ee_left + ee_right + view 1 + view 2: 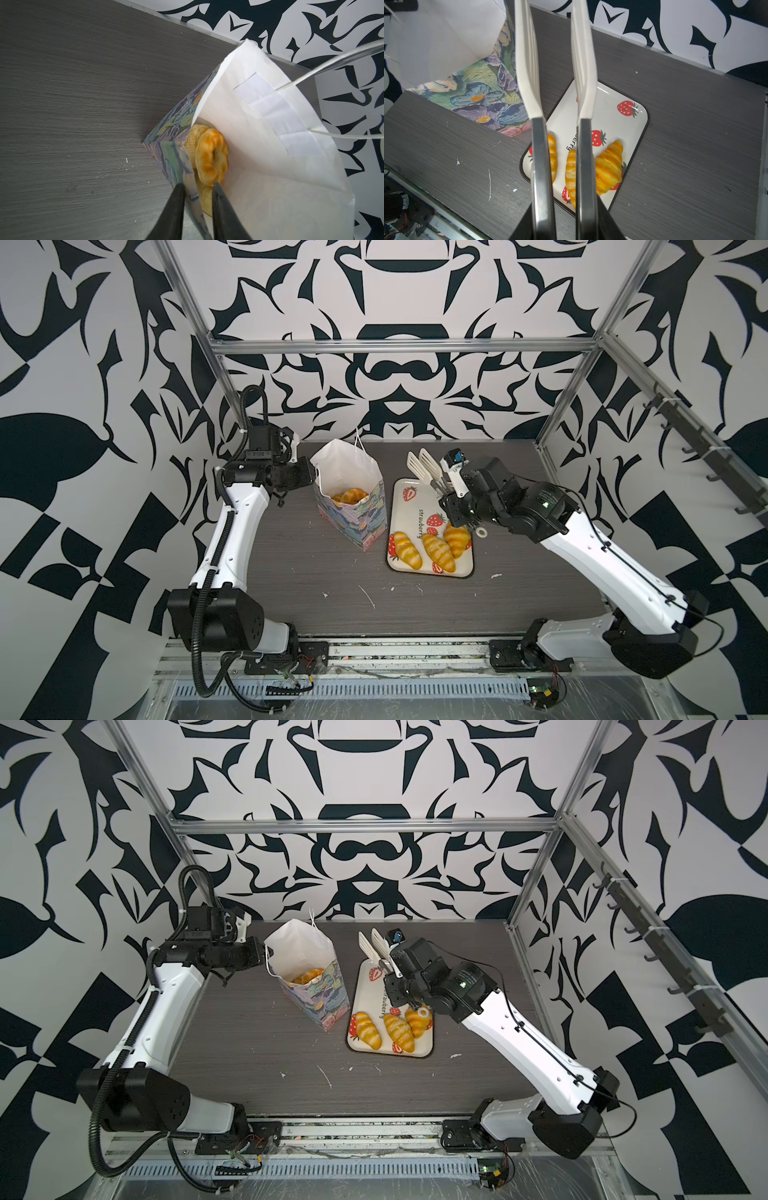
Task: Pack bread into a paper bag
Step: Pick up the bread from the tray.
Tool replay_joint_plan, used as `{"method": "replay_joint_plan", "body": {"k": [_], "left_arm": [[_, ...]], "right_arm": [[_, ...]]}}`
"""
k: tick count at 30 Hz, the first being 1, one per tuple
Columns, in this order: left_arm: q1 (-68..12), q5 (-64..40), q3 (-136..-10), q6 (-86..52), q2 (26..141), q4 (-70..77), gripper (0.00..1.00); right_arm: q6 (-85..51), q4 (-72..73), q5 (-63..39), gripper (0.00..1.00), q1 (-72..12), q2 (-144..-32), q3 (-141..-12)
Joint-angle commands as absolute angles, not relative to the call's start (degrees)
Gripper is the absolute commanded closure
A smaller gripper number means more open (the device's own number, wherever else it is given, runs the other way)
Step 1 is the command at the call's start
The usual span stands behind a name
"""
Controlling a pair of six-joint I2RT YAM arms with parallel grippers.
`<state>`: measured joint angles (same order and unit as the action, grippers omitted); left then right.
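At left, grips the left rim of the tall floral-print paper bag (pixel 357 522), white inside, with the left end effector (pixel 197 185) nearly closed on the wall, one finger each side. Stands upright on the dark grey woodgrain tabletop (pixel 316 572), holding glossy golden bread (pixel 351 494), a ring bun (pixel 212 158) uppermost. Just right, carries three ridged croissants (pixel 438 552) on the near end of the cream strawberry tray (pixel 409 510). Above its far end, clasps white-tipped metal tongs (pixel 429 464) in the right end effector (pixel 565 226), blades apart, empty.
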<state>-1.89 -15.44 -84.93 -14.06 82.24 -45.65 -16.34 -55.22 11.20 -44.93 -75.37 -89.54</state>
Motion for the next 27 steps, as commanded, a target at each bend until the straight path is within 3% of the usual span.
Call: {"method": "replay_joint_plan", "body": {"k": [1,27], "left_arm": [[-2.1,-15.6,-84.2,-13.9,81.1,-47.0,0.73],[-2.5,-15.1,-83.9,-13.9,80.8,-47.0,0.73]], "right_arm": [[-17.4,-53.8,11.6,0.62,-44.3,-73.3,-88.1],[-22.7,-54.3,2.3,0.62,-42.9,-70.8,-72.1]]}}
